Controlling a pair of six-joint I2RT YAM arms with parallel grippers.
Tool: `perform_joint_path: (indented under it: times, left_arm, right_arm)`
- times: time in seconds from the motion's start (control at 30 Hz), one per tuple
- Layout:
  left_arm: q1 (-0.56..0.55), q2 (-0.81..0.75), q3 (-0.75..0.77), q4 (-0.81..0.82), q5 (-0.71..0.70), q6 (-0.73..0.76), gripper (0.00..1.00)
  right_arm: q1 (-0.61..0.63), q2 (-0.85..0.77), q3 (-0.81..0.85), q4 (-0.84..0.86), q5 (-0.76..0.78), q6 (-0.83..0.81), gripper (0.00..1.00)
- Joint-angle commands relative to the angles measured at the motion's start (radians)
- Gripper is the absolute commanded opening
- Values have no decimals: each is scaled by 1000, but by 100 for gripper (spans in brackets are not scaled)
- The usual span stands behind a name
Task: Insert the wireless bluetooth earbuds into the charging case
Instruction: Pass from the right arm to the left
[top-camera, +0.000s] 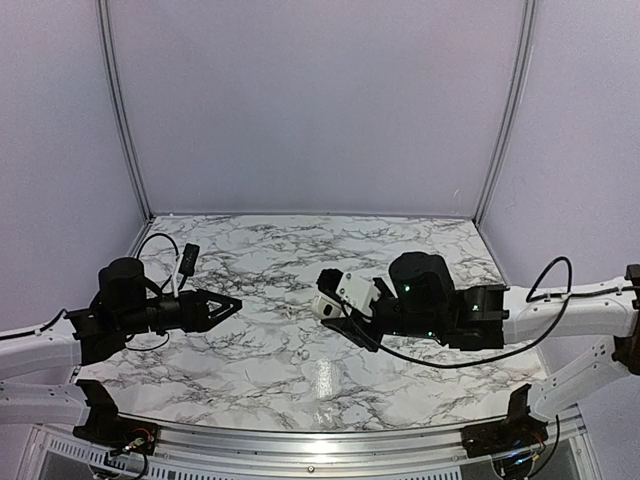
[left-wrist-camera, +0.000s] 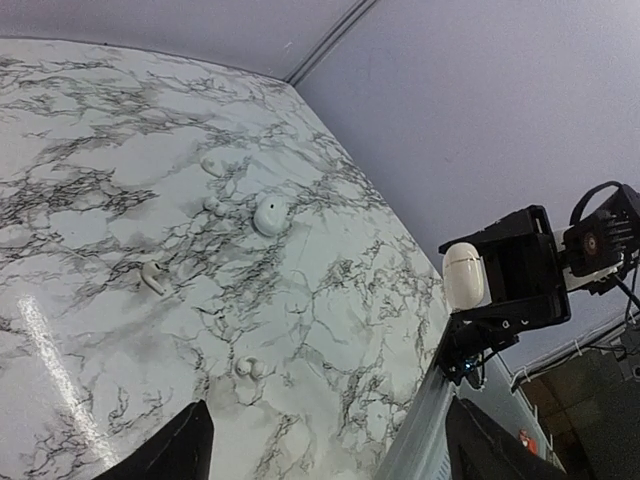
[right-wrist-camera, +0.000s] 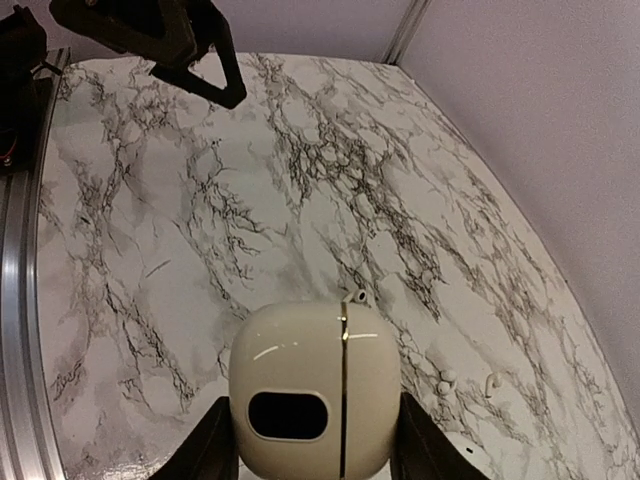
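Nearest the right wrist lens: one charging case (right-wrist-camera: 315, 385), cream-white, with a dark oval on its facing side and a straight seam across it. My right gripper (right-wrist-camera: 312, 425) pinches it from both sides and holds it up off the table (top-camera: 250, 365).

Count: one case and two grippers. The earbuds (left-wrist-camera: 152, 277) lie loose on the table among other small white pieces (left-wrist-camera: 270, 215), none of them in the case. The left wrist view shows white bits at five spots, all to the left of the case. One has a clear stem, one is a larger rounded lump, and the rest are too small to name.

My left gripper (top-camera: 228, 310) is spread wide and carries nothing. It hangs well to the left of the case, fingers pointing towards it.

Surface and room: a glossy white marble-patterned top with grey veining and a bright glare streak in front of the case. A metal rail (top-camera: 300, 440) runs along the near edge. Plain lilac walls (top-camera: 320, 100) rise behind the case, joined by two metal posts (top-camera: 120, 110).

Differences between views:
- The right wrist view shows only four white bits: one stemmed, just beyond the case, two further off to its right, and the larger rounded lump, partly hidden by the right finger.
- The top view all but loses them in the veining.
- The left wrist view alone shows the case side-on in the clamp.
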Motion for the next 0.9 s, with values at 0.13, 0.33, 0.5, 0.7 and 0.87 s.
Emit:
perform_joint_path:
  times: [0.13, 0.33, 0.5, 0.7, 0.87]
  left_arm:
    - [-139, 68, 112, 90, 29, -47, 77]
    - [-231, 121, 174, 107, -24, -26, 69]
    - [-310, 170, 186, 172, -59, -3, 61]
    - [-373, 208, 206, 206, -103, 29, 48]
    - [-377, 240, 205, 259, -114, 3, 39]
  right_arm:
    - [106, -19, 94, 85, 146, -139, 31]
    - [163, 26, 135, 87, 226, -182, 31]
    - [187, 60, 169, 79, 242, -194, 30]
    - [204, 62, 164, 94, 230, -195, 30]
    - [215, 75, 162, 103, 228, -187, 30]
